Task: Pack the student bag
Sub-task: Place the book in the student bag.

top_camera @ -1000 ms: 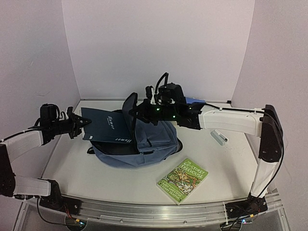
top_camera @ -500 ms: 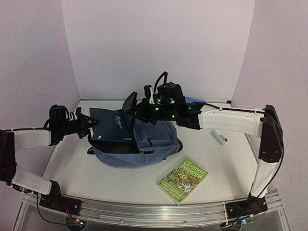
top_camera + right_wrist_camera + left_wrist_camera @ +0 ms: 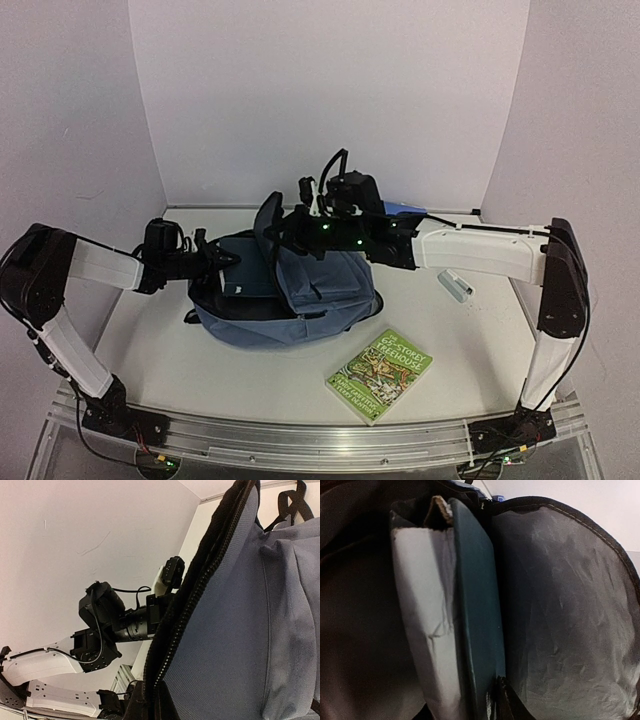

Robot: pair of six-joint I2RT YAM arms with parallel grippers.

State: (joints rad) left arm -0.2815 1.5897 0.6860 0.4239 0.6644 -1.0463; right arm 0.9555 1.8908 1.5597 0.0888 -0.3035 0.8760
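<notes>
Bag: the student bag point(image 3: 320, 300) lies mid-table point(image 3: 200, 370), mouth leftward.
Right: my right gripper point(image 3: 277, 228) pinches its zipper rim — flap raised.
Left: my left gripper point(image 3: 492, 707), inside, is letting go of the teal notebook point(image 3: 477, 620).

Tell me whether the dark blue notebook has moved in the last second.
Yes. The dark blue notebook slid right in the top view, deeper into the student bag's opening; the green storybook stayed put.

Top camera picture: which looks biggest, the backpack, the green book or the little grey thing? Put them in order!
1. Student bag: by far the largest.
2. Green book: clearly smaller.
3. Small grey object: the smallest, too small to tell what it is.
</notes>
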